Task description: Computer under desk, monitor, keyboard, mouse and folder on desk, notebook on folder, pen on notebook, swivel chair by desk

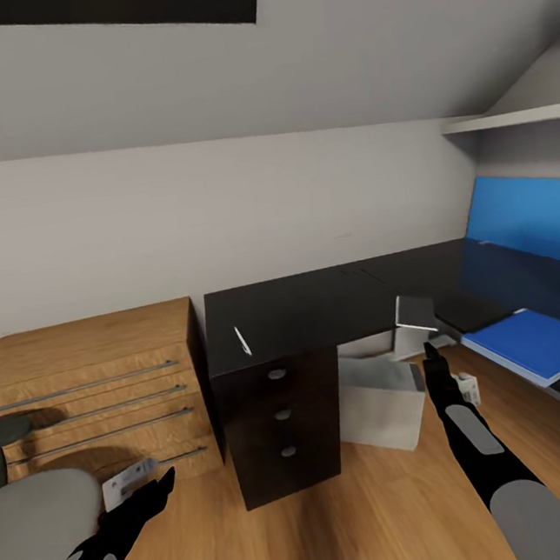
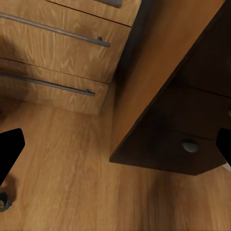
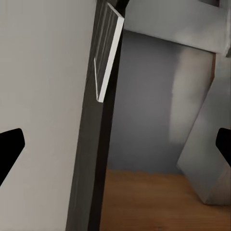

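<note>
Both my grippers, left (image 1: 161, 487) and right (image 1: 431, 353), hang open and empty. The small dark notebook (image 1: 415, 312) overhangs the glossy black desk (image 1: 317, 297) edge; I judge a nudge could drop it.

Left claw (image 1: 157, 488) low with fingers spread, right claw (image 1: 431, 358) reaching forward, fingers spread

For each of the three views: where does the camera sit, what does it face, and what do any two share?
Head: high, looking down past both arms at the desk, dresser and computer.
Left wrist: low, facing floor, dresser and desk drawers; open fingertips at the edges.
Right wrist: just above desk level, facing the desk edge and the space beneath; open fingertips show.
Shared: desk, computer.
</note>
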Controlling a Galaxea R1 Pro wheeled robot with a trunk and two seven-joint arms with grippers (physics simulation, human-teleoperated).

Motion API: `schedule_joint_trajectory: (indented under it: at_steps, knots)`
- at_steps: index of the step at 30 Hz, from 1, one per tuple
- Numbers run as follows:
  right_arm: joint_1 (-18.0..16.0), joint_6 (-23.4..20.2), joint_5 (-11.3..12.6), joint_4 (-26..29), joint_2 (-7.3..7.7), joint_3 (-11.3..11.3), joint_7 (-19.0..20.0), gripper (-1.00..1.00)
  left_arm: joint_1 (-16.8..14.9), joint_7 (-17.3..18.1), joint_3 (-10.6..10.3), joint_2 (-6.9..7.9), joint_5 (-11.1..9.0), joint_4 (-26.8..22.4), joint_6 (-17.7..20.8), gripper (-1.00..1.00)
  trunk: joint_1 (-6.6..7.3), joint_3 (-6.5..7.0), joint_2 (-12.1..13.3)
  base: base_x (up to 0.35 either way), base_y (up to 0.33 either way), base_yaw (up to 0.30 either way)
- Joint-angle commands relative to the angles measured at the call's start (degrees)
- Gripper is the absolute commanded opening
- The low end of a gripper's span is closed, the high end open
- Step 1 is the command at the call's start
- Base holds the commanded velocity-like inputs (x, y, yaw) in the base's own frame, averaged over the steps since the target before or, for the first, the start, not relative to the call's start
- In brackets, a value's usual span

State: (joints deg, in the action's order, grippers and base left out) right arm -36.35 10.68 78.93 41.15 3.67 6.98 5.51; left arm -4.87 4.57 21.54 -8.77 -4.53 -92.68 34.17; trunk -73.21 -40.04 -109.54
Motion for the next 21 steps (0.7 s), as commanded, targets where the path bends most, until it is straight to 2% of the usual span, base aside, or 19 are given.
schedule_joint_trajectory:
  at_steps: [1,9,15,21]
  knots:
    - [-0.04,0.17,0.61,-0.11,0.07,0.01,0.37,1.00,-0.06,0.17,0.24,-0.05,-0.47,-0.05,0.37,1.00,-0.02,-0.06,-0.02,0.242,0.000,0.000]
    - [-0.04,0.13,0.61,-0.27,0.76,0.47,0.38,1.00,-0.06,0.16,0.60,-0.02,-0.48,-0.04,0.37,1.00,-0.02,-0.06,-0.02,0.134,0.000,0.000]
    - [-0.04,0.13,0.61,-0.35,0.87,0.94,0.38,1.00,-0.06,0.10,1.91,0.01,-0.51,-0.04,0.37,1.00,-0.02,-0.06,-0.02,0.214,0.000,0.000]
    - [-0.04,0.13,0.61,-1.46,1.35,1.27,0.32,1.00,-0.06,0.09,3.42,0.02,-1.42,-0.04,0.37,1.00,-0.02,-0.06,-0.02,0.073,0.000,0.000]
